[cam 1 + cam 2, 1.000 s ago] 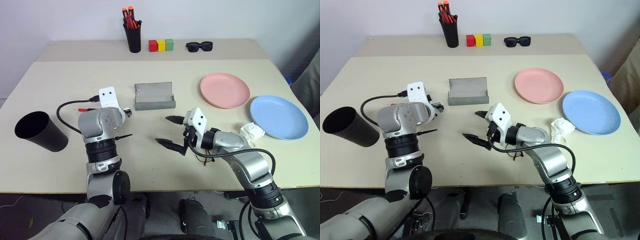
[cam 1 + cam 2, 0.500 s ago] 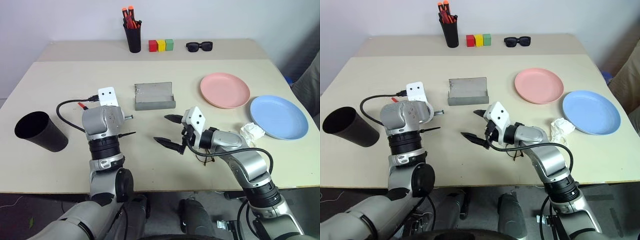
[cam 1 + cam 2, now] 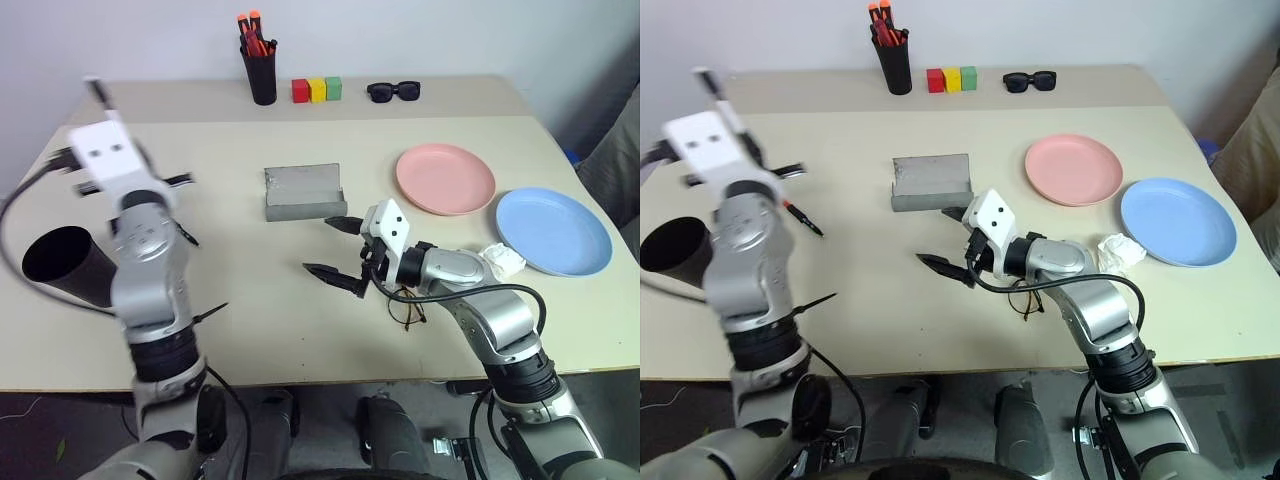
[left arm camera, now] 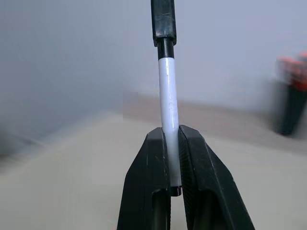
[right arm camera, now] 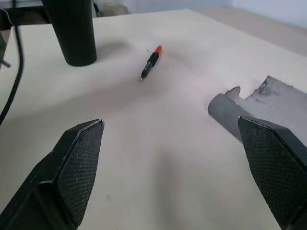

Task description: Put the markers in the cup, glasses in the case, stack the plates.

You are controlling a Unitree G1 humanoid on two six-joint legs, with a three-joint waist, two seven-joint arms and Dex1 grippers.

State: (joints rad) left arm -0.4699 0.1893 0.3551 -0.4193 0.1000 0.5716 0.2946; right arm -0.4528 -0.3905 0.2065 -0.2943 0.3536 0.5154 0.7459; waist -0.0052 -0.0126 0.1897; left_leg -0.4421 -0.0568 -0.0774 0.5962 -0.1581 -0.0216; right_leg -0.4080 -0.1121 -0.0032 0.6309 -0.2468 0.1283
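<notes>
My left gripper (image 4: 173,139) is shut on the white marker (image 4: 168,110), whose black cap points away from the fingers. In the left eye view that marker (image 3: 96,92) is held high over the table's left side, above and behind the black cup (image 3: 60,265). The red marker (image 3: 800,218) lies on the table right of the cup. My right gripper (image 3: 320,245) hovers open and empty in front of the grey case (image 3: 303,192), whose lid stands open. The wire-frame glasses (image 3: 405,305) lie under the right forearm. The pink plate (image 3: 445,178) and blue plate (image 3: 553,230) sit side by side at the right.
At the back stand a black pen pot with orange-capped pens (image 3: 262,75), three coloured blocks (image 3: 315,90) and black sunglasses (image 3: 393,91). A crumpled white tissue (image 3: 503,262) lies by the blue plate.
My left gripper shut on the white marker and swung it up and to the left, off the table. The red marker turned a little where it lay. The right gripper barely moved.
</notes>
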